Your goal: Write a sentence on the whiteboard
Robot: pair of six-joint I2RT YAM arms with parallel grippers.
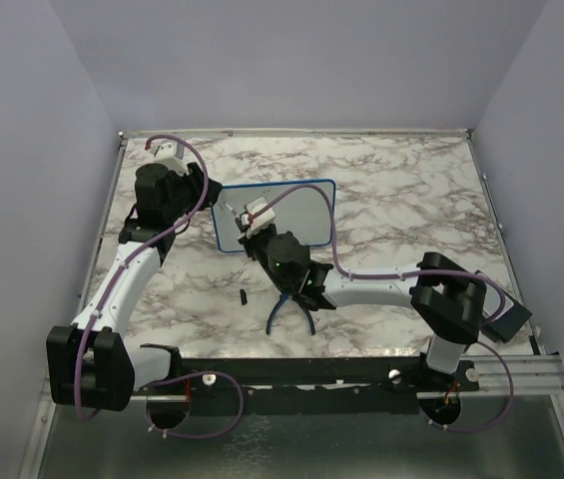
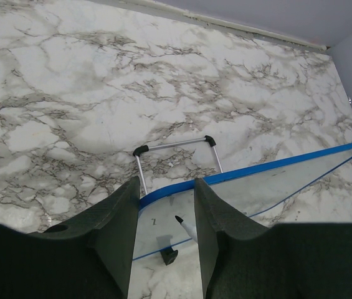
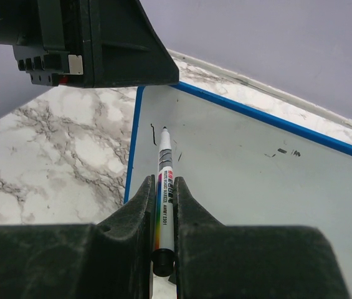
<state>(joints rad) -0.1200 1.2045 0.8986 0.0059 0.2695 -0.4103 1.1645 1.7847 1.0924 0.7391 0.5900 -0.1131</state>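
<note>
Whiteboard (image 1: pixel 306 210) is propped tilted on the desk (image 1: pixel 401 200), centre-left. Marker (image 3: pixel 165 165) is clamped in right gripper (image 3: pixel 164 184), tip touching the board near its left edge, beside a short black stroke (image 3: pixel 153 132). Left gripper (image 2: pixel 167 187) straddles the top-left frame corner; clamped or loose cannot be told.

The left arm (image 1: pixel 127 274) reaches far forward with its elbow bent. The left gripper (image 2: pixel 166 187) has its jaws partly apart, and whether they pinch anything is unclear. The right arm (image 1: pixel 381 289) folds leftward, and the right gripper (image 3: pixel 165 185) is clamped tight on a marker (image 3: pixel 163 165).
</note>
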